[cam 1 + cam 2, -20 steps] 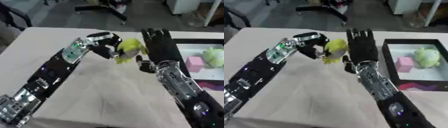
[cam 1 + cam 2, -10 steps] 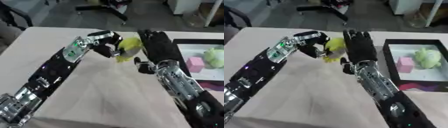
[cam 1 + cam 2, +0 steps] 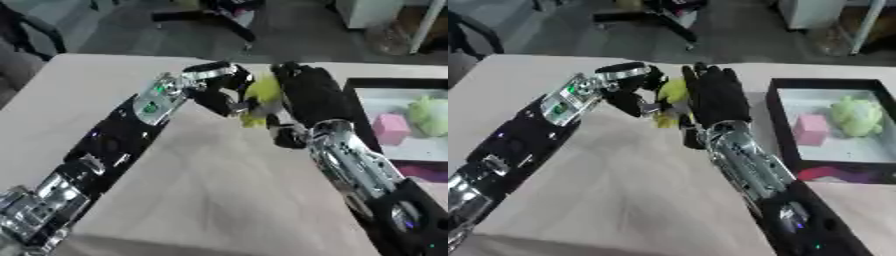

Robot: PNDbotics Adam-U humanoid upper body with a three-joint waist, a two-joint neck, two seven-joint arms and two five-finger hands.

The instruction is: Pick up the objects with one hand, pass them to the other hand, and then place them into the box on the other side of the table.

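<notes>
Clearly I was mid-handover: my left robot hand (image 3: 636, 90) had its fingers curled round the yellow toy (image 3: 672, 97), holding it up off the desk (image 3: 623, 200) near the far middle, and my right robot hand (image 3: 715, 95) stood beside it with its fingers bent toward the toy, its palm against the toy's right side but not closed on anything. To do this step well, I judged I should bring the right thumb and fingers round the toy before the left let go at all, since the toy looked soft and lumpy and could slip between two half-grips. I would want the right hand to take it on the part that stuck out below the left fingers, so the two hands did not tangle. Only when the right fingers were wrapped would I relax the left and draw it back to its own side. Then the carry to the black box (image 3: 776, 125) on my right was short. Counting what I saw: one yellow toy in hand; one box; inside it one pink block (image 3: 809, 129) and one pale green soft thing (image 3: 855, 116), lying just beside each other; and one purplish patch (image 3: 833, 173) at the box's near edge, which I could not identify.
</notes>
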